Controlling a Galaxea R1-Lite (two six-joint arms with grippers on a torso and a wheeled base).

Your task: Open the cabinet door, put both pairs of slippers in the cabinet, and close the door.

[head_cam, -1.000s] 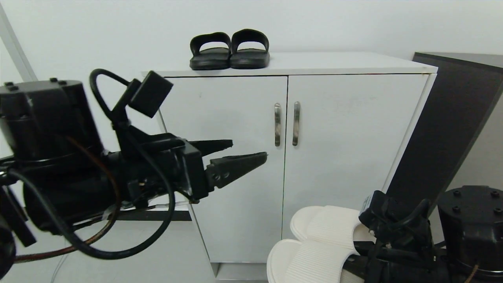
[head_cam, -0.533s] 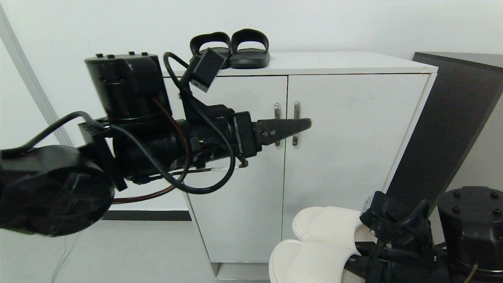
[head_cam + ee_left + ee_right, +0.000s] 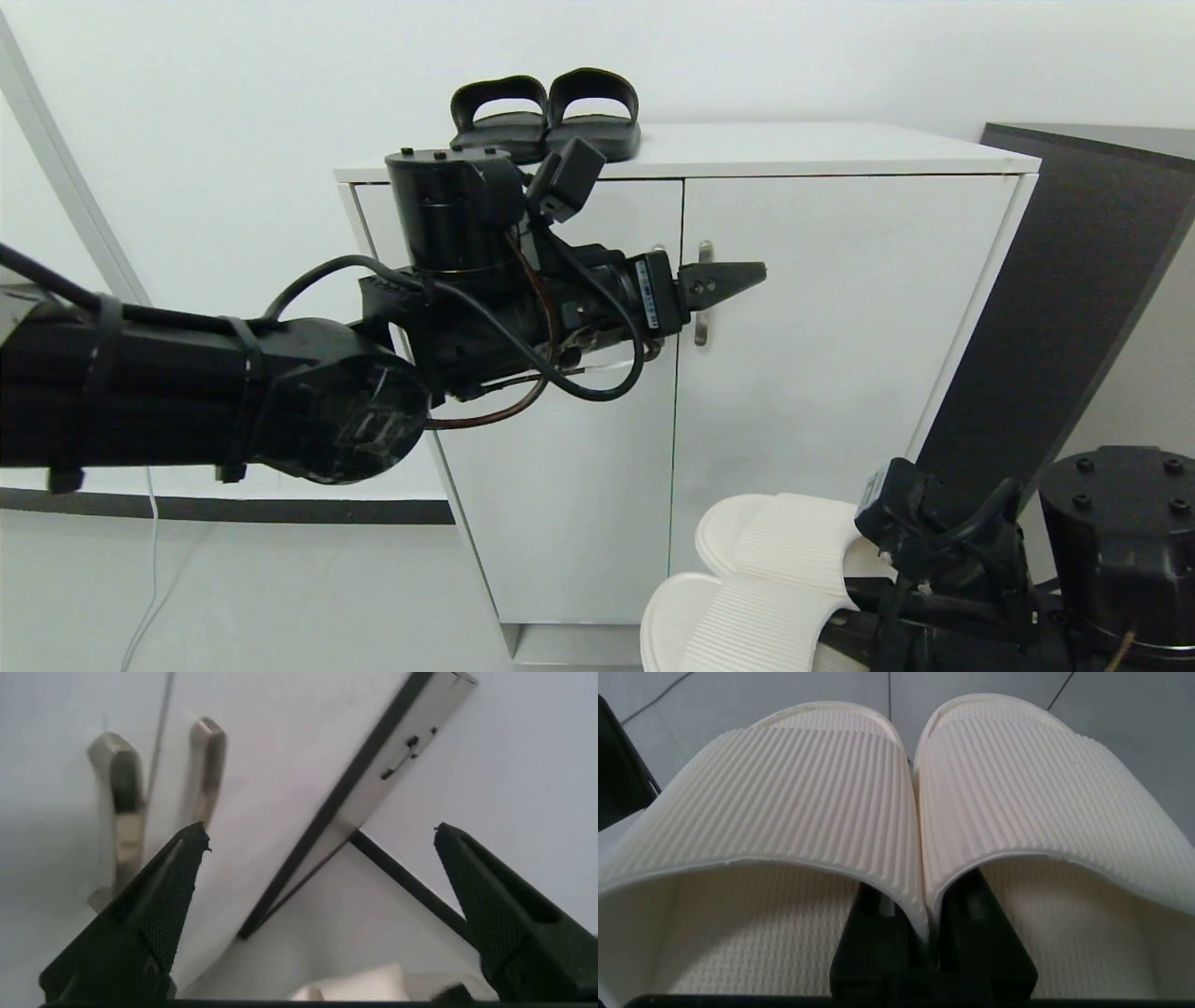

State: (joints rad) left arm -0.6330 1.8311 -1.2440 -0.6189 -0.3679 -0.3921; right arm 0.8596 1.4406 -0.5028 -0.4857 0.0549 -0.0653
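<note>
Left jaws are hanging spread at the door handle (image 3: 702, 328), risking grabbing the wrong one; right jaws are pinching white slippers (image 3: 766, 551)

White cabinet (image 3: 822, 149) top carries black slippers (image 3: 560, 121) (side by side, near left end); cabinet stands on floor (image 3: 280, 597).

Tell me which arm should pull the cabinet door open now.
Left. The left gripper is open, level with the door handles and close to them. The right gripper sits low, shut on the white slippers, so it is not free.
</note>
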